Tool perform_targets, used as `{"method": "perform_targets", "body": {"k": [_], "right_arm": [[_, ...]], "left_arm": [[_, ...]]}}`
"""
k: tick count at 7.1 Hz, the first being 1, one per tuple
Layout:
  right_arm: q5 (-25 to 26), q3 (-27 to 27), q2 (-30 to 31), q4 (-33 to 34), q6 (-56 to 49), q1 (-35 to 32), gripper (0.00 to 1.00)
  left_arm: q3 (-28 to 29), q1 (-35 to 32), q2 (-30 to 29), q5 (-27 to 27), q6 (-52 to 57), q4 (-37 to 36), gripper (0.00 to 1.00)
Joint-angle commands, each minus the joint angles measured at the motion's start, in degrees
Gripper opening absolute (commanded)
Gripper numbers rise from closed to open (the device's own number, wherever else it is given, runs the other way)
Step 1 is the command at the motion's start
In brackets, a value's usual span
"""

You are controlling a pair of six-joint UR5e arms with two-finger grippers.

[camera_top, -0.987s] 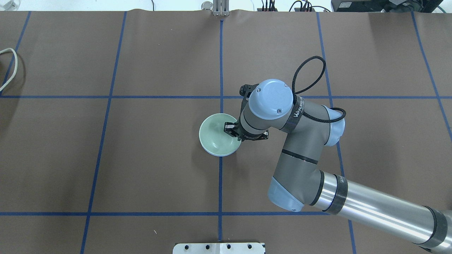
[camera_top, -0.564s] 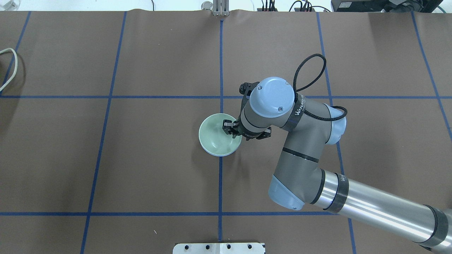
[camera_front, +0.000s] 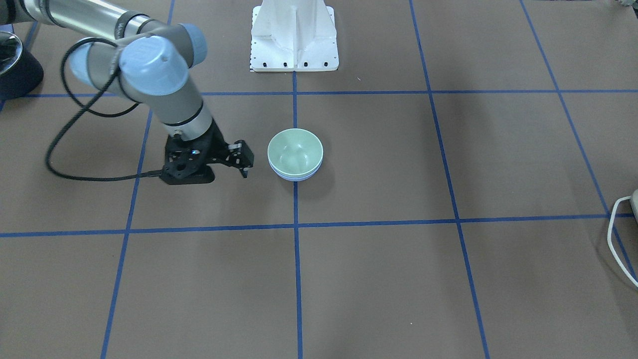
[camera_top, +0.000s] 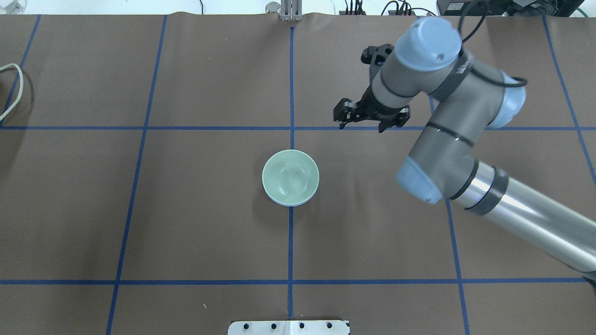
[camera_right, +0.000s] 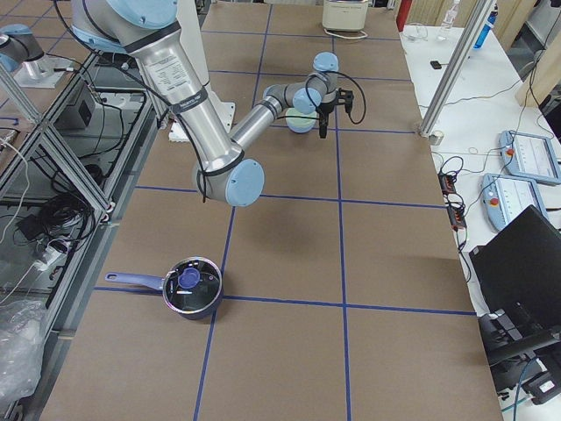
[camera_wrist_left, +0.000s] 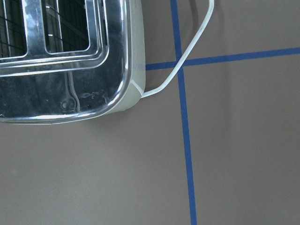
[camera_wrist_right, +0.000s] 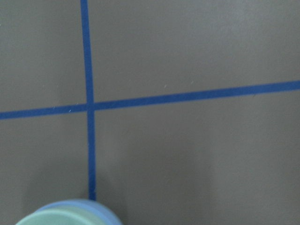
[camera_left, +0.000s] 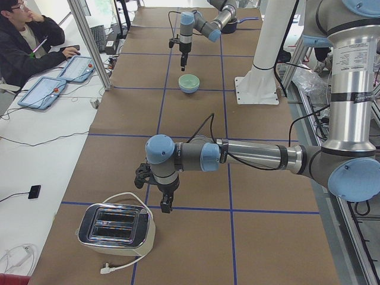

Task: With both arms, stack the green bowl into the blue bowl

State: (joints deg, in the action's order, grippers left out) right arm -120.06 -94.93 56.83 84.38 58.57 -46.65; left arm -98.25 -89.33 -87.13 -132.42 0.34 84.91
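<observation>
The pale green bowl (camera_top: 290, 177) sits nested inside the periwinkle-blue bowl (camera_top: 292, 204) at the table's centre; only the blue rim shows under it. Both also show in the front view, green bowl (camera_front: 295, 152) and blue bowl (camera_front: 295, 176), and at the bottom edge of the right wrist view, green bowl (camera_wrist_right: 61, 219) and blue bowl (camera_wrist_right: 101, 209). My right gripper (camera_top: 341, 117) is open and empty, apart from the bowls, raised beyond them and to their right. My left gripper (camera_left: 166, 205) shows only in the exterior left view, beside a toaster; it is open.
A chrome toaster (camera_left: 116, 228) with a white cord (camera_top: 14, 88) stands at the table's left end and shows in the upper left of the left wrist view (camera_wrist_left: 65, 56). A dark pot (camera_right: 191, 288) sits at the right end. The white base pedestal (camera_front: 294, 35) stands at the robot's edge.
My right gripper let go of the green bowl's rim, lifted out and moved away up and to the right. The green bowl stays in the blue bowl.
</observation>
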Motion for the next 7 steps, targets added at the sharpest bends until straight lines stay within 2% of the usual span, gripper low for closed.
{"method": "perform_targets", "body": {"k": [1, 3, 6, 7], "right_arm": [[-6.93, 3.23, 4.6, 4.46, -24.63, -14.64, 1.0], [-8.09, 5.1, 9.33, 5.09, -38.55, -22.75, 1.0], [-9.67, 4.84, 19.78, 6.4, -55.54, -34.62, 1.0], [-9.76, 4.84, 23.73, 6.32, -59.32, -37.96, 1.0]], "left_arm": [[0.86, 0.03, -0.23, -0.47, -2.36, 5.58, 0.99], [1.13, -0.05, 0.03, -0.47, -2.53, 7.37, 0.99], [-0.09, 0.03, 0.82, -0.55, -2.18, 7.81, 0.99], [-0.62, -0.05, 0.91, -3.25, -2.18, 7.72, 0.99]]}}
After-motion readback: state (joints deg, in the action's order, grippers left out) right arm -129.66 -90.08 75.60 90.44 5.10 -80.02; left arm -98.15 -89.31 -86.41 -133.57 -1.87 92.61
